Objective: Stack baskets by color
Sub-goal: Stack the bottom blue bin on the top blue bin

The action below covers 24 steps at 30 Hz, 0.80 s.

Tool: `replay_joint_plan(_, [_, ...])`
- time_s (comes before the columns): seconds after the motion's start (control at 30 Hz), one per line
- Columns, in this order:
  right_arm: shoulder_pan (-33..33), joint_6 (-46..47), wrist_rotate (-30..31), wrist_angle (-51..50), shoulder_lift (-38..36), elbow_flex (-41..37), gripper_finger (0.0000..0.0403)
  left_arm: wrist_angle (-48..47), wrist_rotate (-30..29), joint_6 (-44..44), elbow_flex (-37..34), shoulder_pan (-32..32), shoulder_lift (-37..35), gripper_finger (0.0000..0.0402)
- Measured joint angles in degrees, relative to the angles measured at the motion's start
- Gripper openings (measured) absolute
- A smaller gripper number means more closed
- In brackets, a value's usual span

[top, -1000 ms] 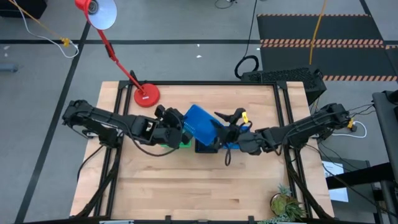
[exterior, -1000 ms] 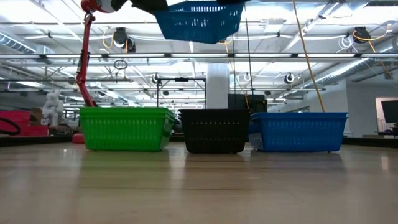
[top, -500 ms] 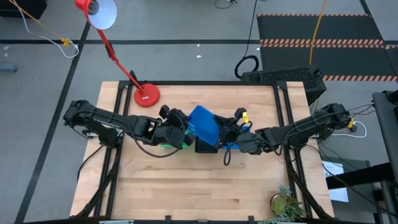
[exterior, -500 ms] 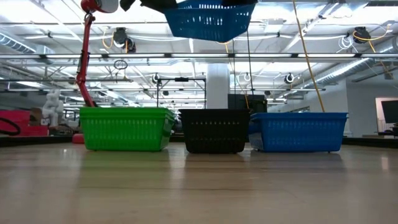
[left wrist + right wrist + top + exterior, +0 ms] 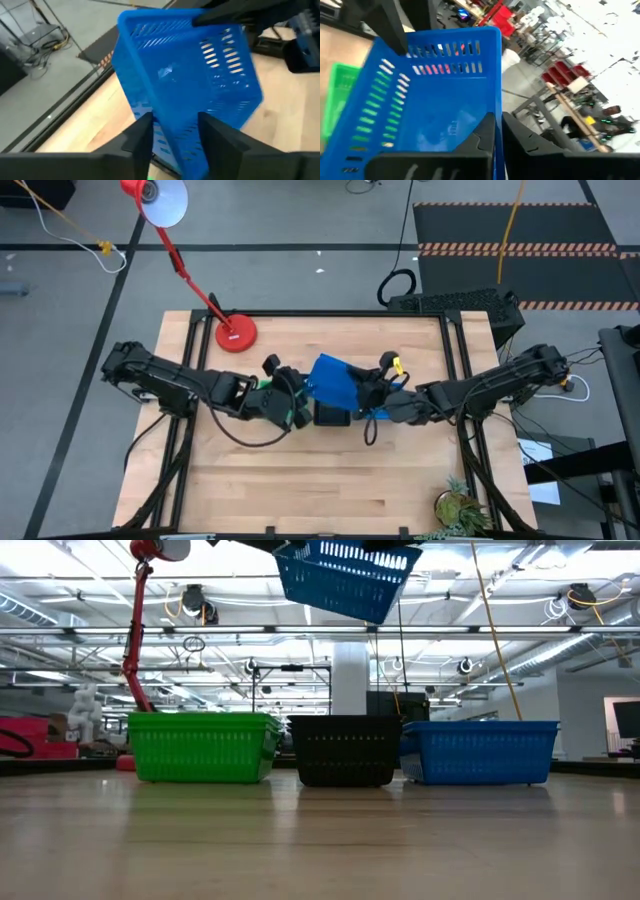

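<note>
A blue basket hangs tipped in the air over the table's middle, high up in the low view. My right gripper is shut on it from the right. My left gripper is open at the basket's left side, one finger on either side of its lower wall; I cannot tell whether they touch it. On the table below stand a green basket, a black basket and a blue basket in a row, each on its bottom. My right gripper pinches the upper rim of the basket's side wall between its two fingers, one finger inside the basket and one outside. It comes nearly level from the table's right. The basket is lifted clear and tilted, one lower corner hanging lowest.
A red lamp base stands at the far left of the table, its arm rising leftward. A potted plant sits at the near right corner. The wooden table top lies bare toward the near edge.
My right gripper has shut on the raised blue basket's rim. The basket has drifted a little toward the table's right and tipped, one lower corner sinking, still well clear of the baskets below. My left gripper has rolled at the wrist.
</note>
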Motion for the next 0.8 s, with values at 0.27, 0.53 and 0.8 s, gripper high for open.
replay_joint_plan(0.27, [-0.02, 6.67, -10.61, -12.45, -5.84, -0.02, 0.0005, 5.84, -5.56, 5.0, 0.11, -2.32, -0.3, 0.0233])
replay_joint_plan(0.53, [-0.17, 12.52, -21.65, -28.2, -11.25, -0.02, 0.0005, 10.33, -6.53, 9.79, 0.09, -3.88, -0.3, 0.0268])
replay_joint_plan(0.8, [-0.2, 16.37, -26.23, -33.39, -16.25, -2.52, 0.0005, 9.74, -6.51, 11.08, 0.09, -4.04, -0.28, 0.0269])
